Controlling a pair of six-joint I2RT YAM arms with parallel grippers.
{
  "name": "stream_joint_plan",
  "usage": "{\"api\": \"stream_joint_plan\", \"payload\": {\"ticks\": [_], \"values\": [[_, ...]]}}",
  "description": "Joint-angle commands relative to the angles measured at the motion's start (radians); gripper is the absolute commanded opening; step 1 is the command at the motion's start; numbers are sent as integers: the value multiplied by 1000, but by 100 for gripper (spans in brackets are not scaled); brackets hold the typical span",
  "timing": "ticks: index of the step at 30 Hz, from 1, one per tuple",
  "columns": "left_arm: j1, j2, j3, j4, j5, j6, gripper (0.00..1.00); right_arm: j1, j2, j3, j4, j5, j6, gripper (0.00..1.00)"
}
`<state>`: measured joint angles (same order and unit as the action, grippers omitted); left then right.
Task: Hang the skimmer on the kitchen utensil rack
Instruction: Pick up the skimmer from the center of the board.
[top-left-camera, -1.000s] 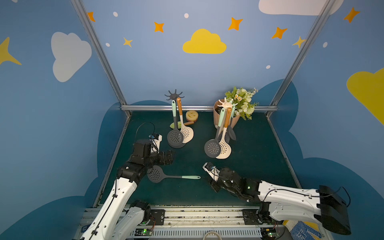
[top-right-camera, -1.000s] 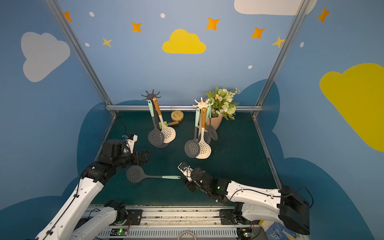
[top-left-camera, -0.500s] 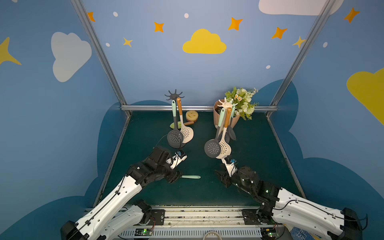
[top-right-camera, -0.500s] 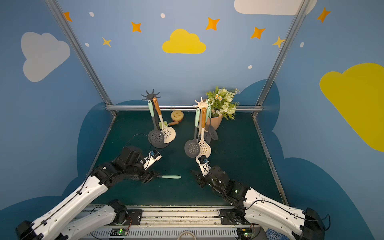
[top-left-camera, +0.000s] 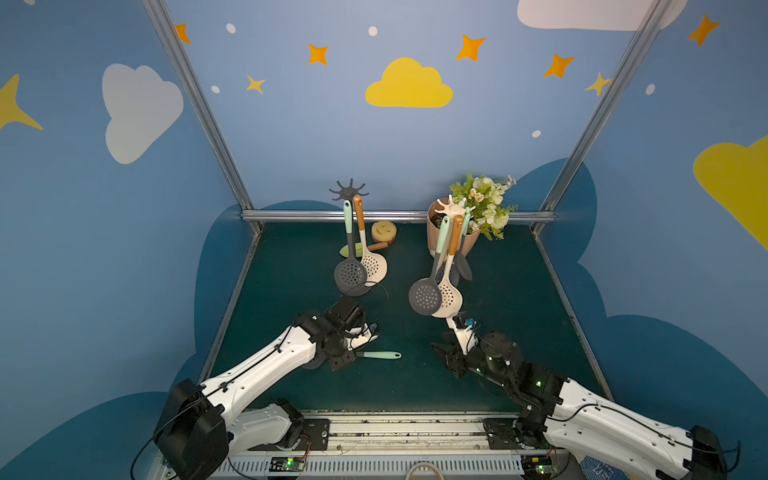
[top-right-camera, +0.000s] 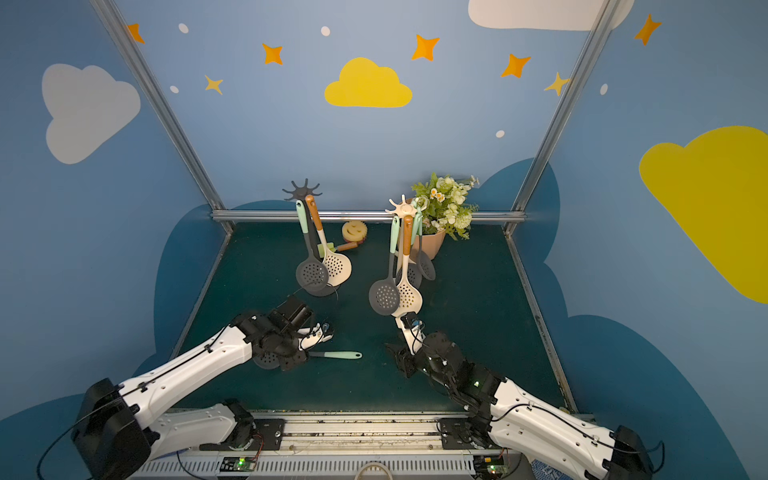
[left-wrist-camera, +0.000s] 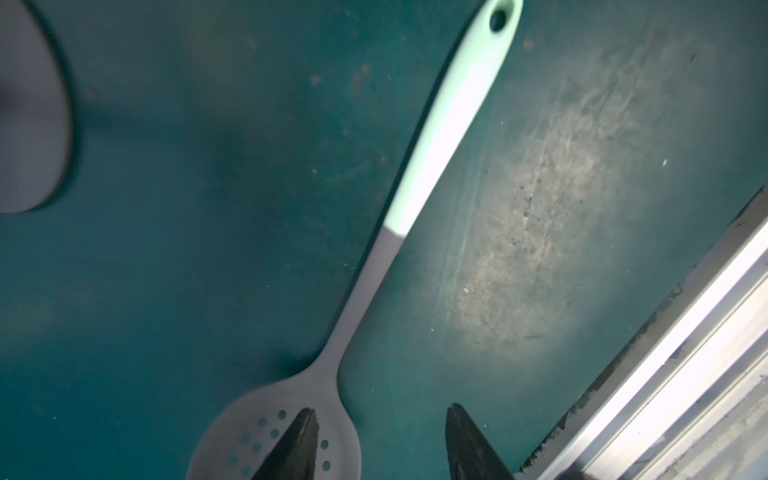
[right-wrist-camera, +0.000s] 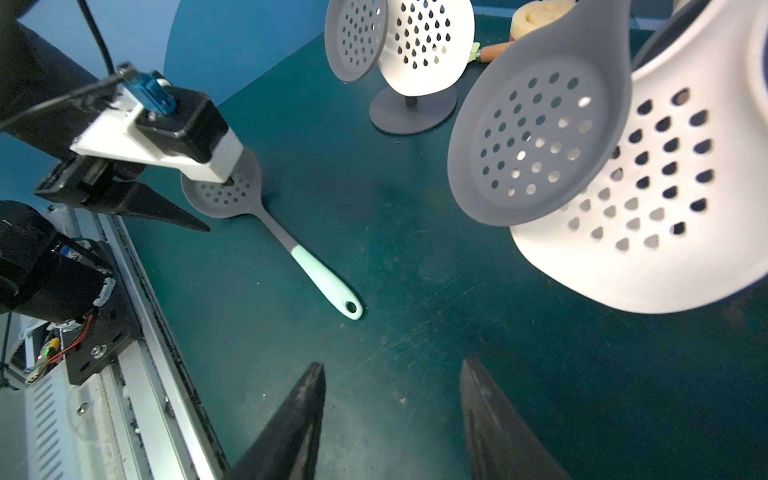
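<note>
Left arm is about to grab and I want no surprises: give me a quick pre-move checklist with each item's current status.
1. Skimmer lying flat on the mat, within reach: ok.
2. Left gripper centred on the neck: not ok. The jaws are apart, one over the perforated head, the other over bare mat.
3. Hanging hole unobstructed: ok.
4. Right gripper empty, jaws apart, clear of the skimmer: ok.
5. Free hook on the dark rack: ok.
6. Free hook on the cream rack: cannot tell.
</note>
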<state>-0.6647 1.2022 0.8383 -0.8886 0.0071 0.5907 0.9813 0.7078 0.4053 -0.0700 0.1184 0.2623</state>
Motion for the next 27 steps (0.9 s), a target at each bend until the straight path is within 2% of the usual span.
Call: {"api": "stream_joint_plan", "payload": {"ticks": [1,11,20,25,27], "values": [[-24,55,16,-15,-31,-9,47,-6,15,8,18,-35,-18,52],[-58,224,16,44,-135,-34,45,-8,44,17,21,-60,-25,52],[-61,312,-5,151,-259,-48,46,-10,20,10,14,-69,-30,53],[-61,361,-6,164,-219,-57,45,-10,22,8,16,-73,-29,53],[-60,376,-11,172,-203,-57,41,-10,21,5,16,-70,-28,53]]}}
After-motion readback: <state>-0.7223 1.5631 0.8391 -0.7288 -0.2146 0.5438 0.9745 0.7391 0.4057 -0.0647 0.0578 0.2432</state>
